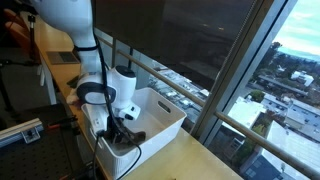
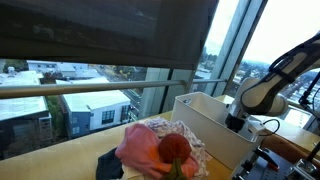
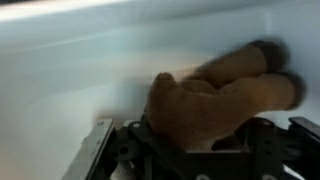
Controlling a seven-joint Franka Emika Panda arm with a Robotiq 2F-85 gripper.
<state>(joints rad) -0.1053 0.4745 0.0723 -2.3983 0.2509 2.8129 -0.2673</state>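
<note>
The gripper (image 3: 200, 142) stands open astride the brown plush toy (image 3: 215, 100) inside the white bin (image 1: 166, 122); grasping appears in hand, requiring centred closure.

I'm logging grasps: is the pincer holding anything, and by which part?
Nothing is held yet. The body of a brown plush toy fills the gap of the pincer inside the white bin, but no closed grip shows.

brown plush toy (image 3: 215, 95), white bin (image 1: 165, 112)
</note>
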